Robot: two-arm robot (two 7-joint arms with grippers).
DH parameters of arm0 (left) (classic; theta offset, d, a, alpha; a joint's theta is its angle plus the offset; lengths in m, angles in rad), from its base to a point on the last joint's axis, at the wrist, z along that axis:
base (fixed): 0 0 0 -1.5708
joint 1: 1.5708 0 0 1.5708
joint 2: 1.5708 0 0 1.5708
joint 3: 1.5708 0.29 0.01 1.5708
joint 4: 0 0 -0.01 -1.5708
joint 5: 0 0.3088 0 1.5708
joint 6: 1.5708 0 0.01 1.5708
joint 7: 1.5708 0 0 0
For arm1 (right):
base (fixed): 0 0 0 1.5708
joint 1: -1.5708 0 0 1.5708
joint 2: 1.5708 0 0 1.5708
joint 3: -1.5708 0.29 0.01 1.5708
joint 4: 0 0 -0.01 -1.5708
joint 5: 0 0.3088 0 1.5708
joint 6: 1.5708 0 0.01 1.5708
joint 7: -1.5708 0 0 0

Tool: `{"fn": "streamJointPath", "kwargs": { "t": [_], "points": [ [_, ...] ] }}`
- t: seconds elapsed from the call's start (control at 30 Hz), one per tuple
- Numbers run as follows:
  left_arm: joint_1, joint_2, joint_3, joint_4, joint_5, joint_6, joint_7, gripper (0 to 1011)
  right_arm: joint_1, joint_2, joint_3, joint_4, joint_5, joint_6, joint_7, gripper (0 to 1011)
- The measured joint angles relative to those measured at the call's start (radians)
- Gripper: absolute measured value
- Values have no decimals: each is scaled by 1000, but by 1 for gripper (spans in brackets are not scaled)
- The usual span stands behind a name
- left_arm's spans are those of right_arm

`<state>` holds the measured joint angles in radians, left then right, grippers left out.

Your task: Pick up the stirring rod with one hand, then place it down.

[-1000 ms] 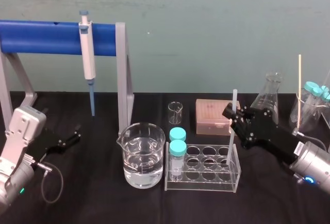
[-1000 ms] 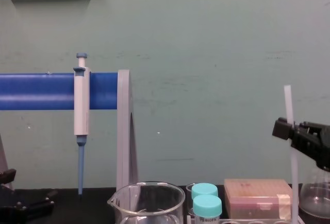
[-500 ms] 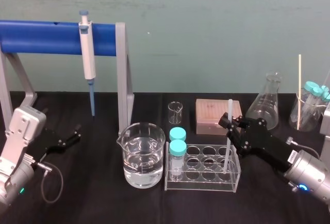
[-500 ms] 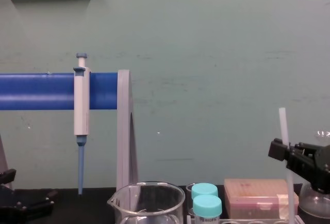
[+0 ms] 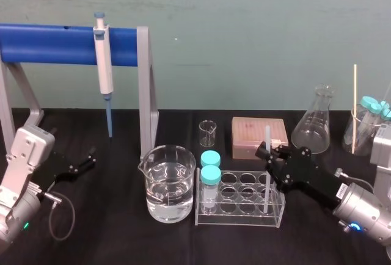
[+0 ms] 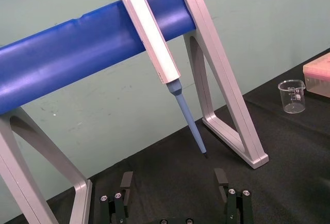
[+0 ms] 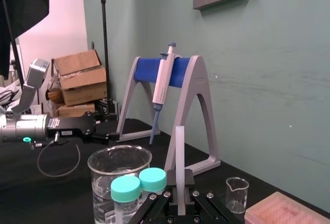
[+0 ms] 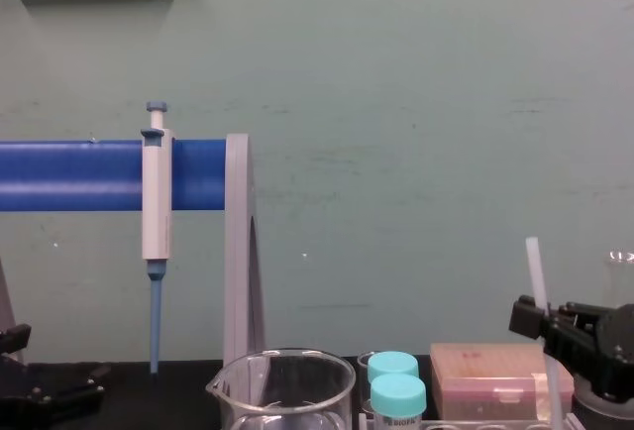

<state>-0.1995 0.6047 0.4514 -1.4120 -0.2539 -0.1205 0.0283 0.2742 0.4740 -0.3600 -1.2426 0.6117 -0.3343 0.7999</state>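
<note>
Jaws of the black angular right gripper (image 5: 269,155) are closed on the long, thin, white translucent stirring rod (image 5: 267,135) at about mid-length and hold it nearly upright, presumably so that you can set it straight down into a cell. Those of the left gripper (image 6: 174,182) stand wide apart and empty, parked near the left edge of the black desk (image 5: 122,240). The head view lets you read the rod's lower end inside a right-end cell of the clear plastic tube rack (image 5: 239,221), midway between the desk's side edges; whether it touches bottom cannot be told. The chest view adds the side profile, with the rod leaning slightly to the left and its top above the grip. The right wrist view confirms that the rod is centred.
</note>
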Motion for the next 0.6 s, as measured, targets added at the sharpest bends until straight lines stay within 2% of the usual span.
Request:
{"fn": "streamJointPath", "kwargs": {
  "t": [0.6],
  "points": [
    [0, 0, 0, 0, 0, 0, 0, 1000, -1, 4, -8, 3, -24, -3, -4, 67]
  ]
}}
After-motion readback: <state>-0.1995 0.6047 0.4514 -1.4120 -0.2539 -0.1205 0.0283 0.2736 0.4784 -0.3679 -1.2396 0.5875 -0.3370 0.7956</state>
